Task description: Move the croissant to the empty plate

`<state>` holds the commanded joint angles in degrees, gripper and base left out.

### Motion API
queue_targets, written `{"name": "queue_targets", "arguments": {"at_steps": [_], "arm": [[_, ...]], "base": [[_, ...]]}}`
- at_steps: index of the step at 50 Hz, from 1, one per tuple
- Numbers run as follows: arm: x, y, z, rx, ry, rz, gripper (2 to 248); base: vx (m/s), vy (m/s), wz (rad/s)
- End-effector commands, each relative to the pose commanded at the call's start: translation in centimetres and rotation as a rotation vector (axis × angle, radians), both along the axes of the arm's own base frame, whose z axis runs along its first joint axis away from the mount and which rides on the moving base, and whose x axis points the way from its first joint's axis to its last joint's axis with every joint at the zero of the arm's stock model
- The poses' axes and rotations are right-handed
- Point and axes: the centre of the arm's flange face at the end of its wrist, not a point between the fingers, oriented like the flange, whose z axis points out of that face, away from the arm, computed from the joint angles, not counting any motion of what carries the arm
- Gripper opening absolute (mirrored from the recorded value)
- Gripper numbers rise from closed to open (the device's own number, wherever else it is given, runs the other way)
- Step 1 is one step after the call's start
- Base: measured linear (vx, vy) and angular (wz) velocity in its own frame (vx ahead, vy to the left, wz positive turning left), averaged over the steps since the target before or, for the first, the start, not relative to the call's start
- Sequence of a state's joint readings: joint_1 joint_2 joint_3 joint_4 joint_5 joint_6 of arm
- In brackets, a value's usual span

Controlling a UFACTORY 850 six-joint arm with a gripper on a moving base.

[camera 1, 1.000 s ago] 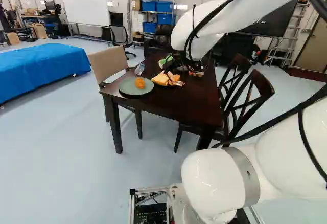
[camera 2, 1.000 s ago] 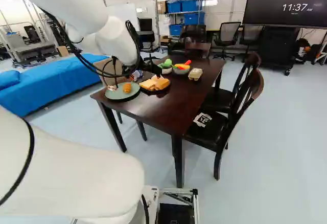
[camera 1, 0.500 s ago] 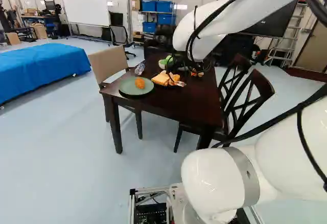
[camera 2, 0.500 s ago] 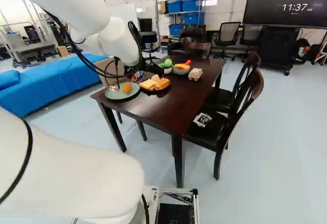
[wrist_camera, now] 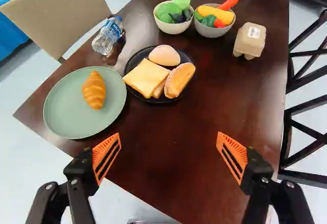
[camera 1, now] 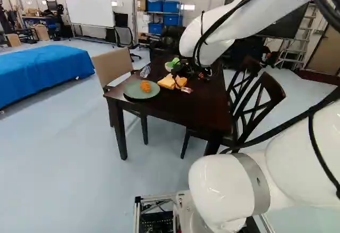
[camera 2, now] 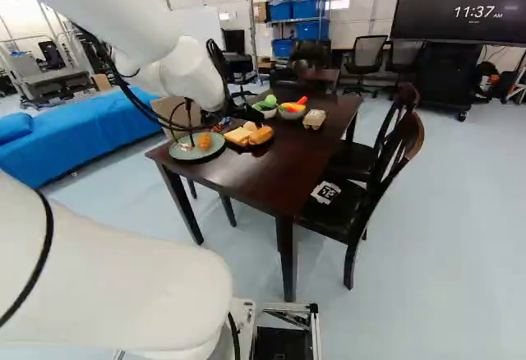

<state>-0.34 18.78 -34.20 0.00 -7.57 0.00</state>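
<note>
One dark table (wrist_camera: 199, 127), laid with food.
Above it, one gripper (camera 1: 194, 82), two fingers spread wide; at near left, one green plate (wrist_camera: 64, 104); just right of that, one black plate (wrist_camera: 134, 59) with one bun (wrist_camera: 164, 55), one square sandwich (wrist_camera: 145, 77) and one oval slice (wrist_camera: 180, 80); farther off, two bowls of vegetables, one cream bowl (wrist_camera: 172, 28) left of one grey bowl (wrist_camera: 214, 30); at far left, one bottle (wrist_camera: 107, 36); right of the bowls, one carton (wrist_camera: 250, 40); lastly, on the green plate, one croissant (wrist_camera: 94, 90), beyond the gripper's left finger and slightly left, apart from it.
</note>
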Motion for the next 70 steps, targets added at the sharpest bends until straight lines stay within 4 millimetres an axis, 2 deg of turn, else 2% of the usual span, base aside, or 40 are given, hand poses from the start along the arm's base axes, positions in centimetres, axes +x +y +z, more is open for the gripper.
{"name": "queue_targets", "arguments": {"at_steps": [39, 70], "arm": [[-1.2, 0.1, -5.0, -0.001, -0.112, 0.001, 247], [-3.9, 0.1, -10.5, -0.001, -0.25, 0.003, 247]], "base": [[0.0, 0.0, 0.0], [0.0, 0.0, 0.0]]}}
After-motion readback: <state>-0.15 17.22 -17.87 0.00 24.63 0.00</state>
